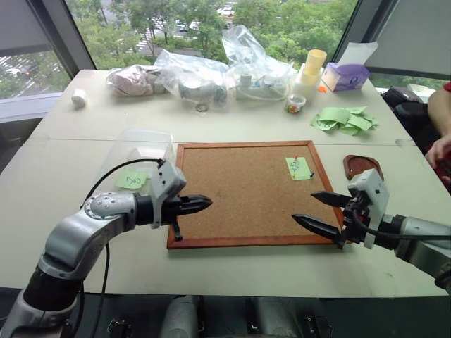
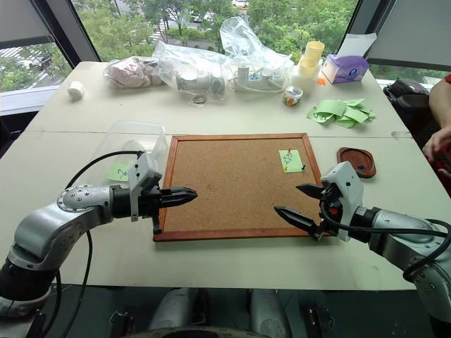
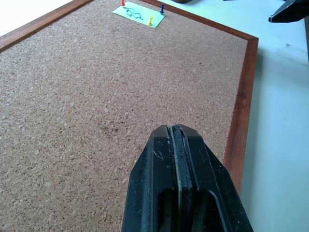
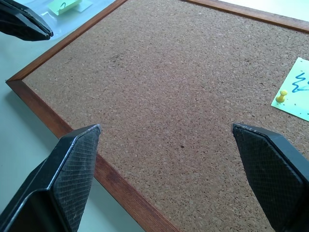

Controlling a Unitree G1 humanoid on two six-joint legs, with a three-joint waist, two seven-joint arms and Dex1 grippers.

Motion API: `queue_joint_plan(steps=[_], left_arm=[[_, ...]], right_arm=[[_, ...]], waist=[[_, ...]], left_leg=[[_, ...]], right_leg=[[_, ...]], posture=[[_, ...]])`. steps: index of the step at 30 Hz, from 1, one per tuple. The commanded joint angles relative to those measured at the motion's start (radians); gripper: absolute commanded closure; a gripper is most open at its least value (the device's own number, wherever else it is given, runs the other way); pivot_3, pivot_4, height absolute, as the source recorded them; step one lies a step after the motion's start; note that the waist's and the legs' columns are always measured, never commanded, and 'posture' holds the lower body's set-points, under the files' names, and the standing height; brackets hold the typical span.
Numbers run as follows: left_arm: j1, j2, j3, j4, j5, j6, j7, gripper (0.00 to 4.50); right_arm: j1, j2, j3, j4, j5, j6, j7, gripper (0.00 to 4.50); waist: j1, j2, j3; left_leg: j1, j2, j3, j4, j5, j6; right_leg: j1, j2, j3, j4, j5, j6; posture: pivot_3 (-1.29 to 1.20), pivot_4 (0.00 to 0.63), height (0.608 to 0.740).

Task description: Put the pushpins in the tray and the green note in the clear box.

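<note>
Pushpins (image 3: 150, 21) in red, yellow and dark blue plastic, stuck in small square light-green paper note (image 1: 299, 167), pinned at 2 o'clock on large wood-framed cork board (image 1: 246, 193) on pale counter (image 1: 232, 123). Small oval reddish-brown wooden tray (image 1: 361, 166) just off board's 3 o'clock edge. Shallow clear plastic box (image 1: 141, 151) at board's 9 o'clock, another green note inside.

Left eye view: left gripper (image 1: 204, 204) pressed fully closed, empty, over board's 9 o'clock edge; right gripper (image 1: 313, 210) spread wide, empty, at 4 o'clock corner.

Left wrist view: closed fingers (image 3: 181, 188) above bare cork.

Right wrist view: fingers (image 4: 72, 164) far apart over cork, holding nothing.
</note>
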Motion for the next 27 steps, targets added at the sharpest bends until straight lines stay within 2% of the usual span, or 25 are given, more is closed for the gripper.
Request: queue_joint_plan(steps=[1, 9, 17, 23, 27], left_arm=[[-0.014, -0.007, 0.011, -0.026, -0.013, 0.000, 0.002, 4.37], [-0.016, -0.001, -0.002, -0.017, 0.013, -0.022, -0.005, 4.37], [-0.075, -0.049, 0.022, 0.016, -0.006, -0.012, 0.018, 4.37], [-0.153, -0.074, -0.097, 0.093, 0.127, -0.058, 0.035, 4.37], [-0.194, -0.092, -0.204, 0.181, 0.252, -0.114, 0.040, 4.37]], right_arm=[[-0.018, -0.006, -0.007, -0.006, -0.001, -0.009, -0.001, 0.00], [-0.053, 0.016, 0.031, -0.002, -0.025, 0.005, -0.056, 0.00], [-0.084, 0.042, 0.024, 0.005, -0.001, 0.029, -0.098, 0.00], [-0.132, 0.053, 0.043, 0.036, -0.038, 0.017, -0.133, 0.00], [-0.222, 0.058, 0.126, 0.129, -0.168, -0.018, -0.184, 0.00]], waist=[[0.000, 0.000, 0.000], [0.000, 0.000, 0.000], [0.002, 0.000, 0.000], [0.001, 0.000, 0.000], [-0.002, 0.000, 0.000]], left_leg=[[0.000, 0.000, 0.000, 0.000, 0.000, 0.000], [0.000, 0.000, 0.000, 0.000, 0.000, -0.001], [0.000, 0.000, 0.000, 0.000, 0.000, -0.001], [0.000, -0.001, 0.000, 0.000, 0.001, -0.001], [0.000, -0.001, 0.000, 0.000, 0.001, -0.002]], right_leg=[[0.000, 0.000, 0.000, 0.000, 0.000, 0.000], [0.000, 0.000, 0.000, 0.000, 0.000, 0.000], [0.000, 0.000, 0.000, 0.000, 0.000, 0.000], [0.000, 0.000, 0.000, 0.000, 0.000, 0.000], [0.000, 0.001, 0.000, 0.000, 0.000, 0.000]], posture=[[0.00, 0.150, 0.735], [0.00, 0.150, 0.735], [0.00, 0.150, 0.735], [0.00, 0.150, 0.735], [0.00, 0.150, 0.735]])
